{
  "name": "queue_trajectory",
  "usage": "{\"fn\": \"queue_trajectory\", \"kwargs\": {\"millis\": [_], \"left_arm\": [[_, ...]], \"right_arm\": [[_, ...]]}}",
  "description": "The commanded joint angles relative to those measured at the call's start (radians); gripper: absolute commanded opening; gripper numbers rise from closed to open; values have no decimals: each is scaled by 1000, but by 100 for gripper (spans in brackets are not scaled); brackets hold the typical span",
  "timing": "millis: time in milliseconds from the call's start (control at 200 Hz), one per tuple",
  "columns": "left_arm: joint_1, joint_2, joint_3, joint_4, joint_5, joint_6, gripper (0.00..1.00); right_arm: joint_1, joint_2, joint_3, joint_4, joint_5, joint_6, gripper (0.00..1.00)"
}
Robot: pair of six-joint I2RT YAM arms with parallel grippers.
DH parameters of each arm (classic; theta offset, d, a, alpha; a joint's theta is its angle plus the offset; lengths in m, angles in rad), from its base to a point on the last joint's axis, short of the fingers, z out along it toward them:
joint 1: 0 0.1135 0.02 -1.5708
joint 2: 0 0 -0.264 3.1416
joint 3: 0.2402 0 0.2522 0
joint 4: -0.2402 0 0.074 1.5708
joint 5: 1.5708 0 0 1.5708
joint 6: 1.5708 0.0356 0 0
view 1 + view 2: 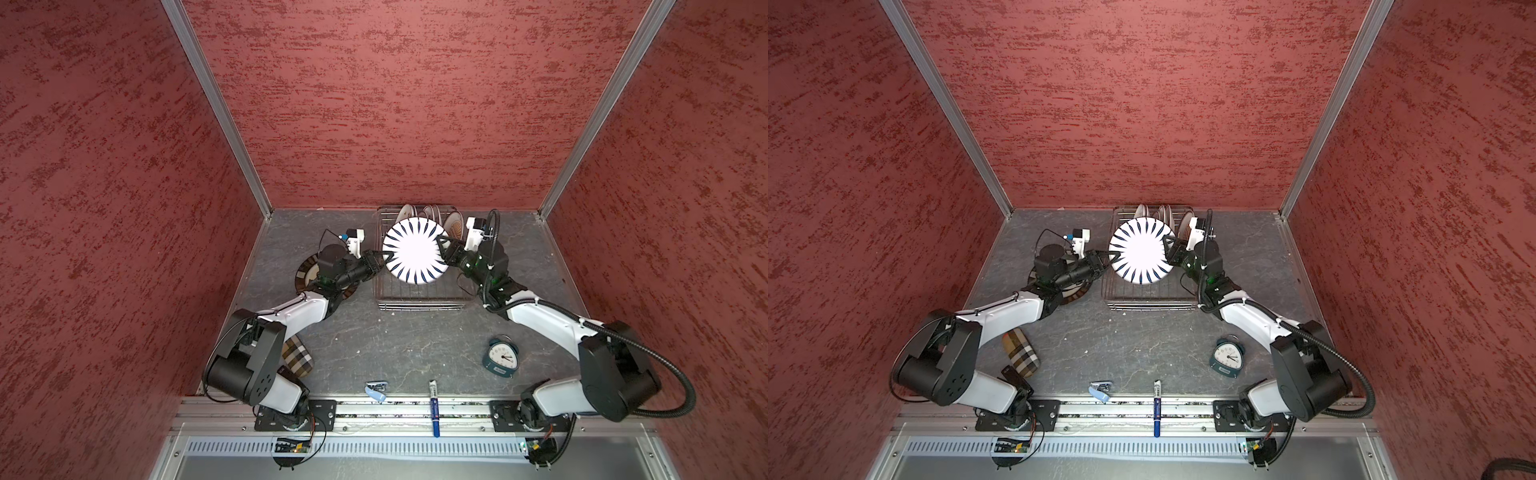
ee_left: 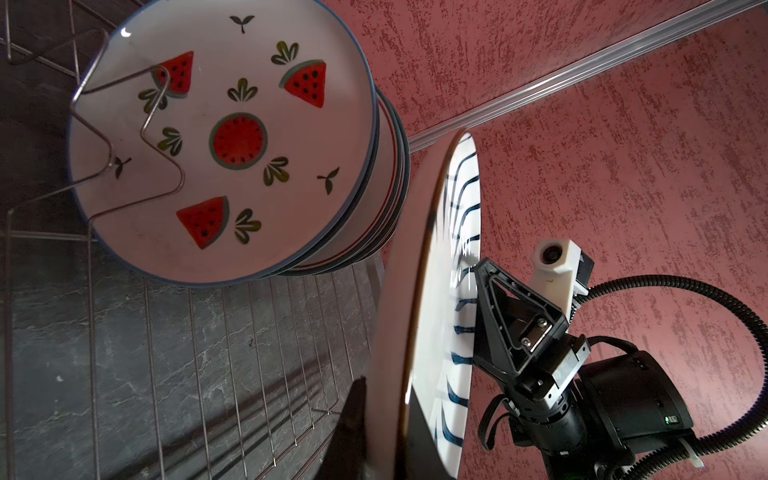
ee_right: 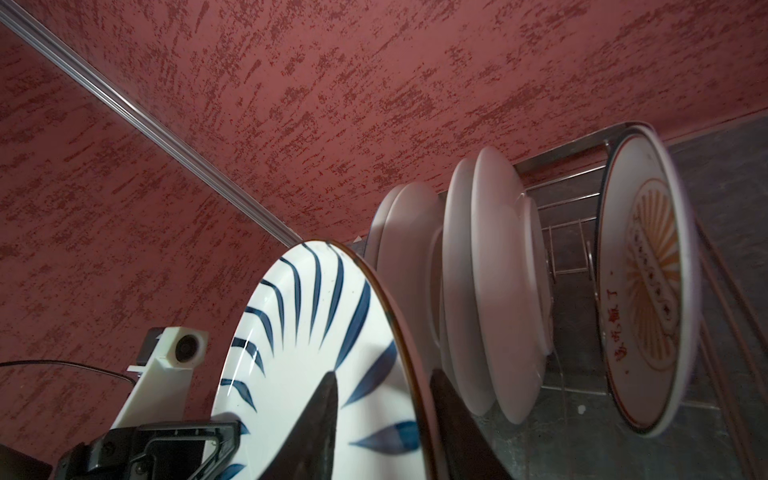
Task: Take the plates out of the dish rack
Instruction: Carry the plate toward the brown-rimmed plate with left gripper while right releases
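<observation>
A white plate with blue radial dashes (image 1: pixel 415 257) (image 1: pixel 1141 251) hangs face up over the silver wire dish rack (image 1: pixel 419 300) (image 1: pixel 1148 302), between my two grippers. The left gripper (image 1: pixel 381 258) (image 2: pixel 386 424) is shut on its left rim. At the opposite rim the right gripper (image 1: pixel 443 244) (image 3: pixel 382 374) stands open, one finger on each side of the edge with a gap. Several plates stand upright at the rack's far end (image 1: pixel 432 214): a watermelon plate (image 2: pixel 232 141), white backs (image 3: pixel 498 291) and an orange sunburst plate (image 3: pixel 648 291).
A brown-rimmed plate (image 1: pixel 305 274) lies flat on the table under the left arm. A teal alarm clock (image 1: pixel 500 357), a plaid pouch (image 1: pixel 296 357), a blue pen (image 1: pixel 433 409) and a small light-blue item (image 1: pixel 376 390) lie nearer the front edge.
</observation>
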Motion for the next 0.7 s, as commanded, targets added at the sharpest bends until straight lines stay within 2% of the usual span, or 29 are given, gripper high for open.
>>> {"fn": "queue_trajectory", "kwargs": {"millis": [0, 55, 140, 205, 491, 696], "left_arm": [[-2, -22, 23, 84, 25, -12, 3], [4, -29, 20, 78, 20, -15, 3], [22, -44, 5, 85, 12, -31, 3], [38, -64, -12, 90, 2, -39, 3], [101, -172, -64, 61, -10, -44, 3], [198, -289, -116, 1, -17, -47, 3]], "right_arm": [[19, 1, 47, 57, -60, -4, 45], [18, 2, 44, 62, -70, -1, 54], [17, 3, 44, 56, -75, 5, 74], [16, 5, 48, 50, -75, 6, 83], [11, 49, 82, 26, -119, 11, 99], [13, 24, 77, 43, -179, -97, 99]]}}
